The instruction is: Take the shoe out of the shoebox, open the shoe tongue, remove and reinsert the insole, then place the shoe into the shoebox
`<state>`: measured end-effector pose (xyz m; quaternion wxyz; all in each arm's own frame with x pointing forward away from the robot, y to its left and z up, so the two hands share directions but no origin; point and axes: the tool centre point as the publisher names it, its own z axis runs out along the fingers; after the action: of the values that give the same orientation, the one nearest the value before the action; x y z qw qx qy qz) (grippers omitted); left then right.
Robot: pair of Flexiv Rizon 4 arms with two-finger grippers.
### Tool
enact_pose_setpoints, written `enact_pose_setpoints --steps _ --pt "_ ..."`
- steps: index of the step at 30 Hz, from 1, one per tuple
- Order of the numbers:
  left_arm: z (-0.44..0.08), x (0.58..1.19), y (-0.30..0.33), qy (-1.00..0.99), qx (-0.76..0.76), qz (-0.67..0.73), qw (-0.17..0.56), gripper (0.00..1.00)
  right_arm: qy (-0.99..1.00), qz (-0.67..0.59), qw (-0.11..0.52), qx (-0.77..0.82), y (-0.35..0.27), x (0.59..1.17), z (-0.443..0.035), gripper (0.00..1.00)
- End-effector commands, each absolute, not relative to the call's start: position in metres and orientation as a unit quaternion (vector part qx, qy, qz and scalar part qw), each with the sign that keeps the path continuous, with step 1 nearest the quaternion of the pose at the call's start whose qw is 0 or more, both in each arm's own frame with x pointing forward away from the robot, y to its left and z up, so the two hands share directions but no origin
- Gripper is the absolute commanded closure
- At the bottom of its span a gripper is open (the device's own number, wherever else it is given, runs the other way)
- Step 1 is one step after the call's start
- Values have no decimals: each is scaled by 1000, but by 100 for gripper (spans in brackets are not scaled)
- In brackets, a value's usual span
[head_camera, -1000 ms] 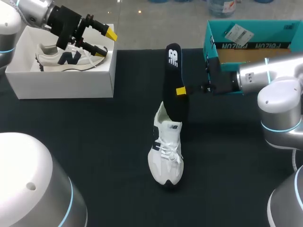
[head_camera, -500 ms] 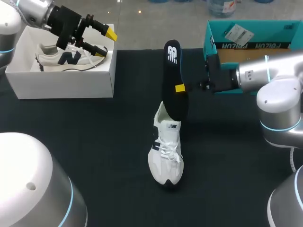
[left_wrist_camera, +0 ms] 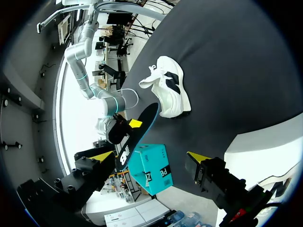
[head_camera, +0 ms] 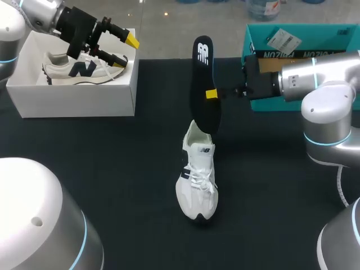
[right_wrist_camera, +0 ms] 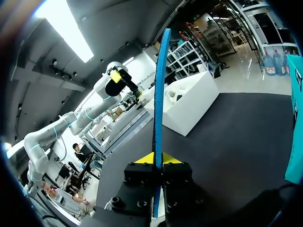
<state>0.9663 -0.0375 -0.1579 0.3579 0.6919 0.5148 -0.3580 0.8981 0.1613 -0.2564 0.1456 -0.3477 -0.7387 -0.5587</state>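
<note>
Head view: right gripper (head_camera: 211,94) clamped on the insole (head_camera: 202,73), pinching it at about mid-length from its right side; insole black, standing near upright; its lower end sits at the heel opening of the shoe (head_camera: 197,183), and we cannot tell whether the two touch; shoe white with dark side marks, upright on its sole near the middle of the black table (head_camera: 112,163), toe toward our side; left gripper (head_camera: 125,49) spread wide, holding nothing, above the right end of the white box (head_camera: 73,98) at the far left of the table; a second shoe (head_camera: 73,68) lies inside that box; teal box (head_camera: 253,42) at the far right, behind our right arm.

Left wrist view: our own fingers stand wide apart with nothing between them; ahead of them, well apart, we see the shoe on the table; nearer, the insole slants up from beside the shoe in the right gripper's grip; the teal box lies close to the insole's upper end; a corner of the white box shows beside one finger.

Right wrist view: both fingers press the insole from two sides; we see it edge-on, a thin blue strip rising straight ahead from between the yellow tips; the white box lies beyond it across the table, with the left gripper above it; an edge of the teal box shows beside our gripper.
</note>
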Motion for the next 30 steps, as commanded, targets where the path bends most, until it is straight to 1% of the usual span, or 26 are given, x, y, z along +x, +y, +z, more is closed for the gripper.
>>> enact_pose_setpoints --steps 1,13,17,19,27,30 --pt "-158 967 -37 514 693 -358 357 0 -739 -558 145 -348 164 900 -258 100" --pt "-158 967 -37 514 693 -358 357 0 -739 -558 145 -348 164 900 -258 100" --pt "-158 967 -37 514 693 -358 357 0 -730 -586 140 -322 174 901 -253 100" --pt "-158 967 -37 514 693 -358 357 0 -731 -588 127 -322 177 902 -253 100" --pt "-158 967 -37 514 693 -358 357 0 -728 -599 131 -306 193 905 -259 100" --pt "-158 967 -37 514 693 -358 357 0 -731 -602 123 -297 194 902 -261 100"
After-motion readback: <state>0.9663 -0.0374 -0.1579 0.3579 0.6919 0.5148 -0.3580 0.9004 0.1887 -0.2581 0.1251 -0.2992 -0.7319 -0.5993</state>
